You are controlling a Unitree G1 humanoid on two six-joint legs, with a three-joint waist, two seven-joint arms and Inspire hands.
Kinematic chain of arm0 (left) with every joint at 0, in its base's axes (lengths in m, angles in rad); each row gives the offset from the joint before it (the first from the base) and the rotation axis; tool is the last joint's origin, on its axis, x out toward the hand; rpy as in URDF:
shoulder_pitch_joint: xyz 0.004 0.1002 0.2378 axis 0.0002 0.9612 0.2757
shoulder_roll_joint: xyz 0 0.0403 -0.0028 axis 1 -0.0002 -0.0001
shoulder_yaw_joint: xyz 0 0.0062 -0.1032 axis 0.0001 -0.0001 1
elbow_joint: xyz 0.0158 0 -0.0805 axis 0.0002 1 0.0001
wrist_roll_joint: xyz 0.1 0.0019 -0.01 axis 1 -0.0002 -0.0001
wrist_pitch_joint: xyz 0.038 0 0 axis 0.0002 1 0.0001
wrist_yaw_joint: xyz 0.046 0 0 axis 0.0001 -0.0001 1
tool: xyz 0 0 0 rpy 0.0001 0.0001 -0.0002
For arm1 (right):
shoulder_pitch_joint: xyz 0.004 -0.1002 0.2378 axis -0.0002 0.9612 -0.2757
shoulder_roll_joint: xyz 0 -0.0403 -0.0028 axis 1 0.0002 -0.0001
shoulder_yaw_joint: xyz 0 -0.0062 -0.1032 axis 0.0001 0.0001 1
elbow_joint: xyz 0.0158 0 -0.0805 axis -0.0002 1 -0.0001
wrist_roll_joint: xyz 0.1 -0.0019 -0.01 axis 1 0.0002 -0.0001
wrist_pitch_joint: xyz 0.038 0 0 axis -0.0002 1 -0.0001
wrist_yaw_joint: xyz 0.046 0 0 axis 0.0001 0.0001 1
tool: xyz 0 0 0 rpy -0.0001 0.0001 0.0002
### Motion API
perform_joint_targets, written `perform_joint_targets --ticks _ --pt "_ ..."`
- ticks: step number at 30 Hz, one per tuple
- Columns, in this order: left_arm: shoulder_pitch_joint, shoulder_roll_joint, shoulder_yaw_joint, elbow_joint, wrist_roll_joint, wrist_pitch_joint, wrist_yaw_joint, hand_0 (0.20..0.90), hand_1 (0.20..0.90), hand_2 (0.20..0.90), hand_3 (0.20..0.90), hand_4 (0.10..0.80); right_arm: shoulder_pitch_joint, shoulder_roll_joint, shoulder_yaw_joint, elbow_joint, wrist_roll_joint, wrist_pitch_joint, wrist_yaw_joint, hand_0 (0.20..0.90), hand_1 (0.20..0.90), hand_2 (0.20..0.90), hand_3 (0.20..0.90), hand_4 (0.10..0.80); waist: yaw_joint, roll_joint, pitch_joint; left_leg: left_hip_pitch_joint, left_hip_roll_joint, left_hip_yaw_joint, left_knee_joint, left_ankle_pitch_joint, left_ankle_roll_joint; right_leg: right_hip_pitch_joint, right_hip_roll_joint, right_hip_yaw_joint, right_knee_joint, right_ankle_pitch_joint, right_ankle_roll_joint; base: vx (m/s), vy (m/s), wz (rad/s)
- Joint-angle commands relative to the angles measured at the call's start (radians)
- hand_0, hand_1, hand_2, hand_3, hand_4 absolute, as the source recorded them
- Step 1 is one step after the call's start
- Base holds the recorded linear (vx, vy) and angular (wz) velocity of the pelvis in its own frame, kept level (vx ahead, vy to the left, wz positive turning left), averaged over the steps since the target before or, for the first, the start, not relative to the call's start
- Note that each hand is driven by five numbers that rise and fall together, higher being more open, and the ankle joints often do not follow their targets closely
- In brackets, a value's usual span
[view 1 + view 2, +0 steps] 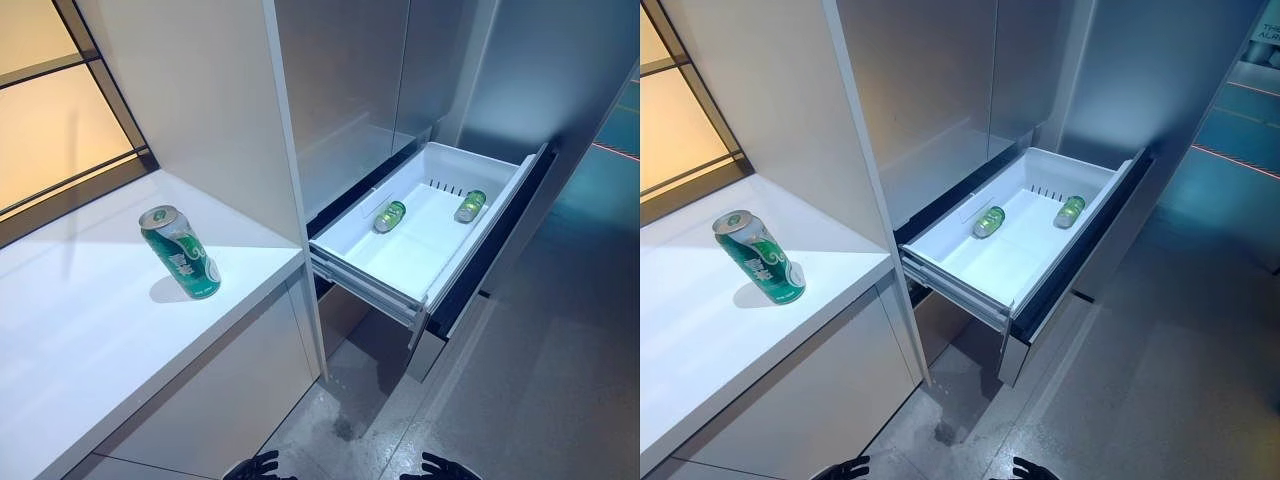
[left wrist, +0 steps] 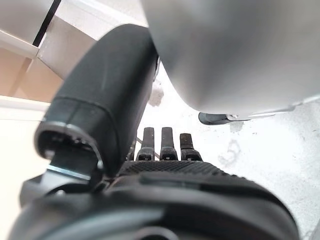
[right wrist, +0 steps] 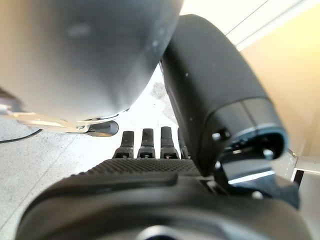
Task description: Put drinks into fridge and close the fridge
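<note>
A green can point(image 1: 181, 252) stands upright on the white counter point(image 1: 90, 340) at the left, well apart from the fridge, its silver top with the pull tab facing up. To the right of the counter, past a tall white panel point(image 1: 215, 110), rises the grey front of the fridge point(image 1: 350, 90), and below it a white drawer point(image 1: 350, 272) is pulled out toward the near right. Two more green cans lie on their sides on the drawer's floor: one can point(image 1: 390, 216) near the middle of the tray, toward its left wall, and another can point(image 1: 470, 206) farther right, close to the right wall; the two are apart from each other and touch nothing but the floor of the drawer. The near part of the drawer holds nothing else. The drawer's dark front panel point(image 1: 495, 240) runs along its right side, standing out over the grey floor point(image 1: 540, 380). Both robot hands hang low at the near edge of the scene, above the floor and well away from the cans and the drawer. The left hand point(image 1: 262, 466) shows only its dark fingertips in the head view; its own wrist view shows its fingers point(image 2: 162, 145) straight and spread side by side, holding nothing. The right hand point(image 1: 440, 467) is likewise only a dark tip at the near edge, and its wrist view shows its fingers point(image 3: 148, 142) stretched out in a row with nothing between them and the thumb point(image 3: 215, 95).
</note>
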State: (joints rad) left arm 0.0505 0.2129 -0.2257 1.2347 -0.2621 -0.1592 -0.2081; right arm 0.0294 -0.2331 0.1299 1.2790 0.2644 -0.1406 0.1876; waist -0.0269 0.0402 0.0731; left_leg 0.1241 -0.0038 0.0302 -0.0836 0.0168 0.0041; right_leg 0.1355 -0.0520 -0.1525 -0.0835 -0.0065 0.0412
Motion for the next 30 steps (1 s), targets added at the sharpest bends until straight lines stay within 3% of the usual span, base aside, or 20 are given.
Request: perform_joint_targets --ticks 1,5,11,15,20,25,26,30 --pt "-0.042 -0.001 -0.008 0.003 -0.029 -0.008 -0.024 0.900 0.900 0.900 0.900 0.800 -0.056 -0.018 -0.004 0.022 -0.016 -0.009 -0.008 0.900 0.900 0.900 0.900 0.800 0.035 -0.010 0.005 -0.006 -0.052 0.037 0.040 -0.092 0.008 -0.052 0.022 -0.023 0.101 -0.072 0.029 0.000 0.000 0.00" --pt "-0.044 -0.007 0.013 0.003 -0.119 -0.014 -0.064 0.900 0.900 0.900 0.900 0.800 -0.061 -0.018 -0.005 0.025 -0.034 -0.006 -0.005 0.900 0.900 0.900 0.900 0.800 0.035 -0.013 0.001 -0.002 -0.051 0.037 0.040 -0.091 0.007 -0.048 0.021 -0.020 0.101 -0.071 0.031 0.000 0.000 0.00" --pt "-0.047 -0.005 0.055 -0.075 -0.273 -0.058 -0.247 0.900 0.900 0.900 0.900 0.800 -0.067 -0.025 -0.014 0.015 -0.031 0.010 -0.003 0.900 0.900 0.900 0.900 0.800 0.042 -0.012 0.006 -0.004 -0.052 0.036 0.047 -0.091 0.006 -0.048 0.017 -0.023 0.104 -0.068 0.030 0.000 0.000 0.00" --pt "-0.062 0.030 0.013 -0.166 -0.190 -0.160 -0.298 0.900 0.900 0.900 0.900 0.800 -0.068 -0.037 -0.010 0.005 -0.035 0.020 0.002 0.900 0.900 0.900 0.900 0.800 0.041 -0.007 0.010 -0.004 -0.051 0.038 0.045 -0.088 0.005 -0.049 0.018 -0.022 0.106 -0.068 0.030 0.000 0.000 0.00" --pt "-0.098 0.088 -0.059 -0.312 -0.096 -0.152 -0.375 0.900 0.900 0.900 0.900 0.800 -0.072 -0.061 0.001 -0.014 -0.041 0.035 0.010 0.900 0.900 0.900 0.900 0.800 0.036 0.008 0.017 -0.009 -0.049 0.037 0.048 -0.086 0.003 -0.055 0.019 -0.018 0.110 -0.069 0.032 0.000 0.000 0.00" --pt "-0.157 0.197 -0.113 -0.576 -0.130 0.012 -0.617 0.900 0.900 0.900 0.900 0.800 -0.072 -0.077 0.023 -0.035 -0.034 0.039 0.009 0.900 0.900 0.900 0.900 0.800 0.027 0.023 0.023 -0.012 -0.050 0.033 0.044 -0.082 0.006 -0.065 0.020 -0.007 0.113 -0.066 0.036 -0.031 0.023 -0.01" --pt "-0.182 0.231 -0.105 -0.697 -0.212 0.092 -0.700 0.900 0.900 0.900 0.900 0.800 -0.070 -0.079 0.029 -0.035 -0.026 0.034 0.007 0.900 0.900 0.900 0.900 0.800 0.027 0.026 0.023 -0.013 -0.051 0.029 0.042 -0.081 0.007 -0.066 0.020 -0.004 0.111 -0.064 0.037 0.000 0.000 0.00" --pt "-0.222 0.277 -0.064 -0.953 -0.417 0.238 -0.770 0.900 0.900 0.900 0.900 0.800 -0.062 -0.079 0.025 -0.028 -0.027 0.016 0.008 0.900 0.900 0.900 0.900 0.800 0.032 0.029 0.022 -0.011 -0.054 0.019 0.035 -0.082 0.011 -0.064 0.021 0.001 0.103 -0.061 0.036 0.000 0.000 0.00"
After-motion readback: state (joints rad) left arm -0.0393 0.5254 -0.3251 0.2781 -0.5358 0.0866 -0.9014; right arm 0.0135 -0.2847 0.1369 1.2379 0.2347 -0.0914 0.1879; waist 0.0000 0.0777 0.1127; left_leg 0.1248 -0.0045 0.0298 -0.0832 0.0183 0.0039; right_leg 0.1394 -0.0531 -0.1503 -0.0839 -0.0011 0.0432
